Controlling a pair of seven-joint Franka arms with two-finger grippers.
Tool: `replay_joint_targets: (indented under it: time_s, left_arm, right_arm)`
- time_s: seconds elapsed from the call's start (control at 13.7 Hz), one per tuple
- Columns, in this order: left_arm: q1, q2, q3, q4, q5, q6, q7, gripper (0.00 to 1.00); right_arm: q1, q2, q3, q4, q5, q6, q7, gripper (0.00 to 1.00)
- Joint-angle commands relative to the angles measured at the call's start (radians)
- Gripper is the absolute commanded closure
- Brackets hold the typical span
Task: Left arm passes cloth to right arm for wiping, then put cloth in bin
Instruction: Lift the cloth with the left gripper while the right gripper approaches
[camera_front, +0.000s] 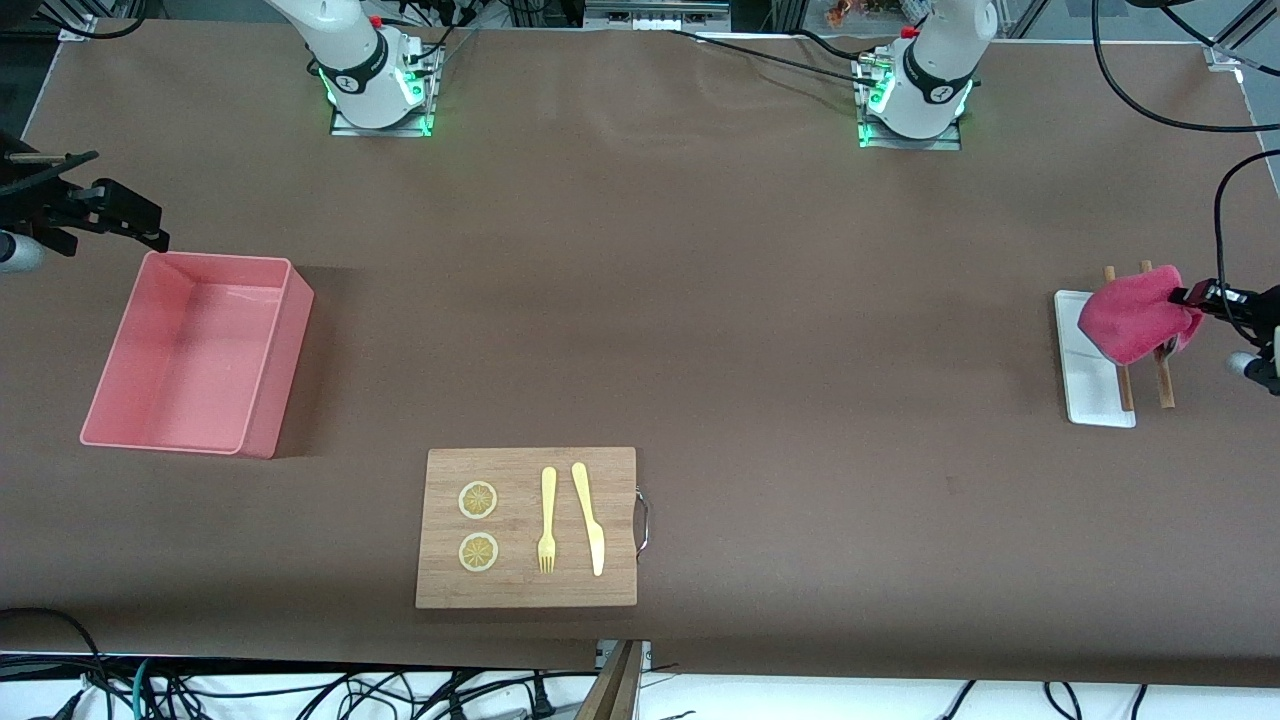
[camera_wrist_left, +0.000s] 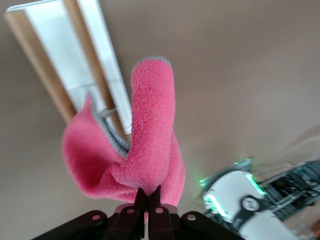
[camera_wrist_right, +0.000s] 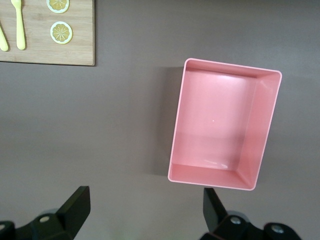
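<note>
Two arms work at one brown table (camera_front: 700, 300). From the front, the left gripper (camera_front: 1192, 296) sits at the left arm's end of the table, pinched shut on the cloth (camera_front: 1138, 315), which hangs in the air over a small white tray (camera_front: 1085, 395) and two wooden sticks (camera_front: 1163, 385) on top of it. The left wrist view adds what the front cannot: the dark fingers (camera_wrist_left: 136, 205) meet tight on a fold of the cloth (camera_wrist_left: 150, 135), a grey stitched hem runs along its edge, and the tray (camera_wrist_left: 55, 55) and sticks (camera_wrist_left: 30, 55) lie below it.

At the right arm's end, the right gripper (camera_front: 120, 215) waits in the air just beside the bin (camera_front: 290, 350). Only its wrist view shows its state: both fingers (camera_wrist_right: 75, 207) stand wide apart, holding nothing, with the bin (camera_wrist_right: 177, 130) below them and bare inside.

Nearer the front camera lies a wooden cutting board (camera_front: 530, 590) with a metal handle, carrying two lemon slices (camera_front: 478, 500), a yellow fork (camera_front: 547, 520) and a yellow knife (camera_front: 590, 520).
</note>
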Motion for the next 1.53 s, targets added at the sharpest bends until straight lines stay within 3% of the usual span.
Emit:
replay_joint_targets:
  time_s: [0.0, 0.15, 0.37, 0.44, 0.51, 0.73, 1.02, 1.24, 1.46]
  left_arm:
    - [-0.058, 0.010, -0.003, 0.114, -0.094, -0.130, -0.086, 1.00]
    - [-0.126, 0.010, -0.005, 0.134, -0.216, -0.186, -0.231, 1.00]
    - [-0.233, 0.010, -0.001, 0.134, -0.567, -0.187, -0.611, 1.00]
    - [-0.313, 0.013, 0.000, 0.134, -0.632, -0.170, -0.731, 1.00]
    - [-0.388, 0.014, 0.002, 0.133, -0.680, -0.106, -0.837, 1.00]
    - [-0.563, 0.059, 0.002, 0.119, -0.916, 0.105, -1.129, 1.00]
    - [-0.827, 0.138, 0.000, 0.133, -1.050, 0.567, -1.367, 1.00]
    - [-1.011, 0.178, 0.000, 0.134, -1.146, 0.901, -1.479, 1.00]
    - [-1.112, 0.192, 0.000, 0.136, -1.226, 1.107, -1.522, 1.00]
  right_arm:
    - [0.007, 0.033, -0.001, 0.018, -0.005, -0.002, -0.014, 0.00]
    - [0.013, 0.073, -0.001, 0.018, -0.010, -0.006, -0.014, 0.00]
    - [0.036, 0.099, -0.001, 0.017, -0.007, -0.002, 0.001, 0.00]
    - [0.053, 0.122, -0.001, 0.018, 0.001, 0.000, 0.006, 0.00]
    - [0.059, 0.141, 0.000, 0.017, 0.015, 0.020, 0.043, 0.00]
    - [0.075, 0.188, 0.002, 0.009, 0.183, 0.104, 0.228, 0.00]
    - [0.076, 0.256, 0.013, 0.006, 0.390, 0.192, 0.360, 0.00]
    - [0.085, 0.297, 0.029, -0.023, 0.456, 0.259, 0.423, 0.00]
    - [0.085, 0.322, 0.062, -0.051, 0.493, 0.325, 0.500, 0.00]
